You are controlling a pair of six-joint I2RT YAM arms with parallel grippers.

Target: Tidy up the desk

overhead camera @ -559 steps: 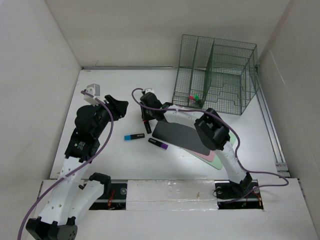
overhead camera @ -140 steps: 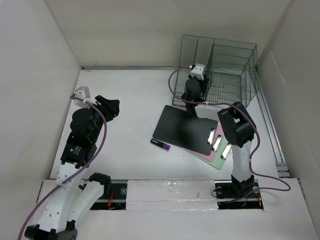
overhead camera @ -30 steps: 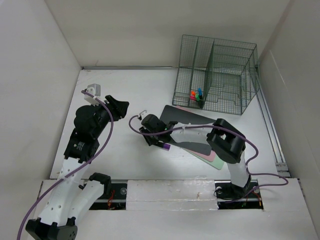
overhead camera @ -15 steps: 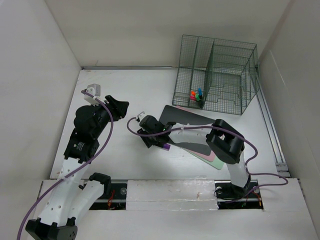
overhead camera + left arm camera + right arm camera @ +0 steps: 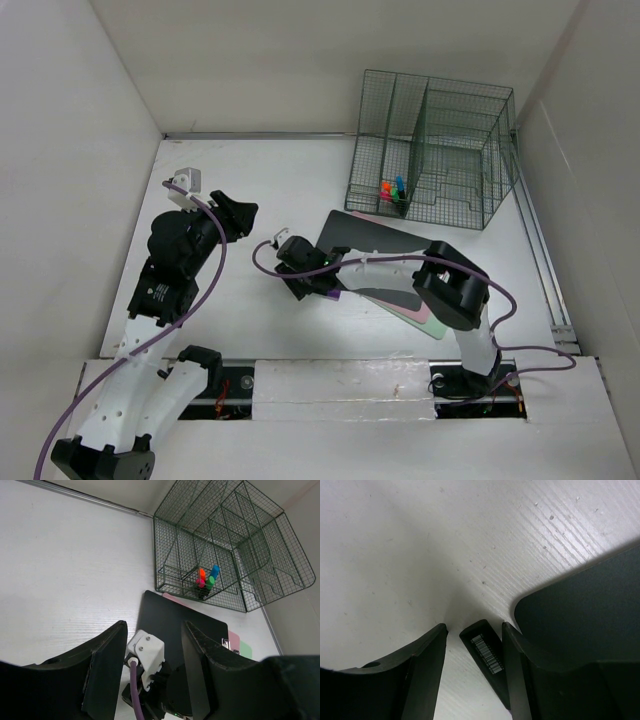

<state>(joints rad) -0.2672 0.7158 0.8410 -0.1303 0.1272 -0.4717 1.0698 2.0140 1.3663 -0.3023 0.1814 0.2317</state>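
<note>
Bench: flat white top under both pairs of jaws, running out to the walls.
Right jaws: apart, tips down at the bench, straddling a dark marker with a barcode label; a sliver of bench shows between it and one finger.
Right arm: stretched low and leftward from its base, wrist bent down.
Black clipboard: just right of the right jaws.
Left jaws: apart, nothing between them, held above the bench.
Left arm: raised, elbow bent.
Wire rack: well ahead of the left jaws, highlighters upright inside.

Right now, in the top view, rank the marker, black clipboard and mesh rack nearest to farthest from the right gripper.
1. Marker, inside the right gripper.
2. Black clipboard, just right of it.
3. Mesh rack, back right.
</note>
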